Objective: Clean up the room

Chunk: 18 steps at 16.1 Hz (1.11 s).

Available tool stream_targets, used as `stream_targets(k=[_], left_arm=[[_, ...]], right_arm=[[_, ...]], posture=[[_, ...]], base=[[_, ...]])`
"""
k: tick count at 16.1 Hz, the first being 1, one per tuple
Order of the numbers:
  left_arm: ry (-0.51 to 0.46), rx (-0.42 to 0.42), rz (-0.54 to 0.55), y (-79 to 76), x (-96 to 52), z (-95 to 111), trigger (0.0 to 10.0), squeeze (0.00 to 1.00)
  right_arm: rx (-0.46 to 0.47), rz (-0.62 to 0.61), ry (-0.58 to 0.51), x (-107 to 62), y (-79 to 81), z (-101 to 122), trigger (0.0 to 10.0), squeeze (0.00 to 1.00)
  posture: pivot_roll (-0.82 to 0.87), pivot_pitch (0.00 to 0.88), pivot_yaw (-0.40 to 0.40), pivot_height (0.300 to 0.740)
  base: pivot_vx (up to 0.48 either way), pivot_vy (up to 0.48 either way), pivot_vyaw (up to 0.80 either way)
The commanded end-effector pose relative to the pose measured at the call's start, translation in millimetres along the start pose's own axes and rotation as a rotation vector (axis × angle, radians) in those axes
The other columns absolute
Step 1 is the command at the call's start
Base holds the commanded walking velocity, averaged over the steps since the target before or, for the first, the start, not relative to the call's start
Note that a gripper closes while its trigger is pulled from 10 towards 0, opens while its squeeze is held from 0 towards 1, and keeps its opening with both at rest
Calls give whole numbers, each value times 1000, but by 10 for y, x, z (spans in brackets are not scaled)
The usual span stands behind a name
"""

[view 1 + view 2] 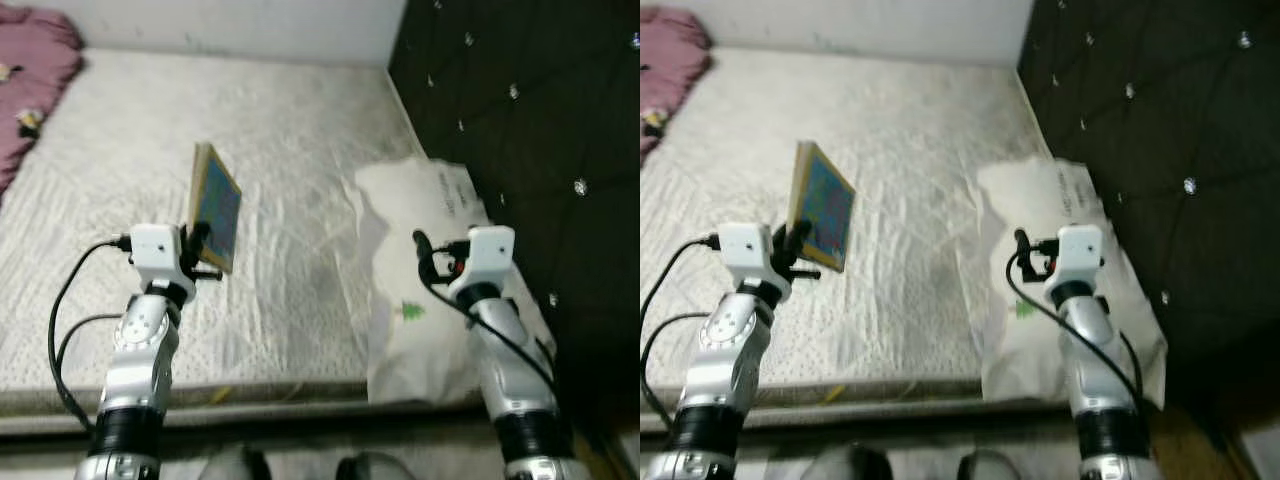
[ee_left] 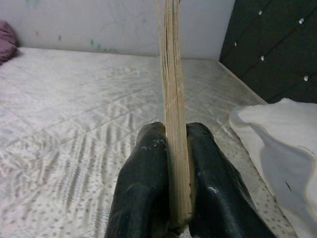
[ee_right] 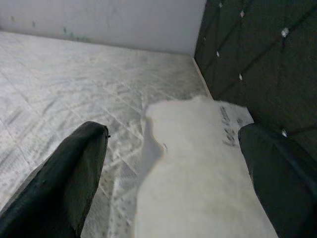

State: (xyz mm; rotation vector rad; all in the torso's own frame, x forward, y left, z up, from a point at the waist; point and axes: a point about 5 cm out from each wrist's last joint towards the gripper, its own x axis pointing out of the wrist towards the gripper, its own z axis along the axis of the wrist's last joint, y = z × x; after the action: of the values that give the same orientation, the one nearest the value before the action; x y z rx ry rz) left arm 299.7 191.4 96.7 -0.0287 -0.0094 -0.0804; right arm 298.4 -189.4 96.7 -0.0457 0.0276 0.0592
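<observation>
Thin book (image 1: 215, 207) with a blue-green cover and tan page edges, held upright above the bed's near half, well to the left of the white pillow; lower corner pinched in the left gripper (image 2: 173, 168), both black fingers (image 2: 141, 183) pressed flat against the covers with the page edge running up between them in the left wrist view; clear of the mattress, touching nothing but the fingers.

Right of the book, the white pillow (image 1: 420, 300), lying along the bed's right edge against the dark headboard, printed with dark lettering near its far end and a small green tree mark near its near end; rumpled, with its near corner hanging over the mattress edge.

Above the pillow, the right gripper (image 3: 178, 168), fingers spread wide and grasping nothing, one finger over the mattress beside the pillow, the other over the pillow's headboard side.

Under all of it, the mattress (image 1: 290, 140), pale and quilted with a dotted pattern; far left of the pillow, at the bed's far corner, a heap of pink bedding (image 1: 30, 70); beyond the pillow on the right, the black tufted headboard (image 1: 520, 110) studded with bright buttons; behind the bed, a pale wall (image 1: 250, 25).
</observation>
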Motion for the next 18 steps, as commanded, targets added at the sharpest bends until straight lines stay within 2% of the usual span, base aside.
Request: stream_targets(k=[1,4,5,7,10,11,12,14,15,16,18], left_arm=[[-36,-2,-11,-35,33,69,10000,0],[8,-69,1,-13,29,12,10000,0],[45,-119,3,6,11,-50,10000,0],[92,-163,-1,-5,-33,-131,10000,0],[92,-134,-19,-24,-49,-137,10000,0],[91,-96,-37,-26,-67,-138,10000,0],[96,-115,-25,-12,-92,-155,10000,0],[113,-85,-4,-9,-125,-186,10000,0],[105,-119,-10,-67,-120,-190,10000,0],[111,-110,-19,-87,-119,-191,10000,0],[128,-167,-121,-185,-105,-175,10000,0]], right_arm=[[-10,0,-1,4,-20,23,10000,0],[-20,0,-3,-23,-21,45,10000,0],[-28,-7,9,-54,-37,32,10000,0],[-29,-22,19,-131,-83,5,10000,0],[-32,-43,37,-207,-140,-33,10000,0],[-31,-44,43,-232,-139,-44,10000,0],[-30,-46,52,-256,-134,-62,10000,0],[-27,-47,60,-298,-128,-85,10000,0],[-25,-48,64,-301,-135,-85,10000,0],[-24,-48,63,-297,-133,-82,10000,0],[-15,-42,42,-243,-102,-30,10000,0]], posture=[[2,53,-46,740],[-4,86,-53,740],[-10,92,-52,740],[-16,101,-49,740],[-17,112,-46,740],[-17,111,-44,740],[-19,110,-43,740],[-20,111,-40,740],[-21,113,-42,740],[-23,116,-41,740],[-25,121,-41,740]], base=[[0,0,0],[0,0,0],[0,0,-613],[0,0,-800],[0,0,-800],[0,0,-800],[0,0,-800],[0,0,-800],[0,0,-650],[0,0,0],[0,0,0]])
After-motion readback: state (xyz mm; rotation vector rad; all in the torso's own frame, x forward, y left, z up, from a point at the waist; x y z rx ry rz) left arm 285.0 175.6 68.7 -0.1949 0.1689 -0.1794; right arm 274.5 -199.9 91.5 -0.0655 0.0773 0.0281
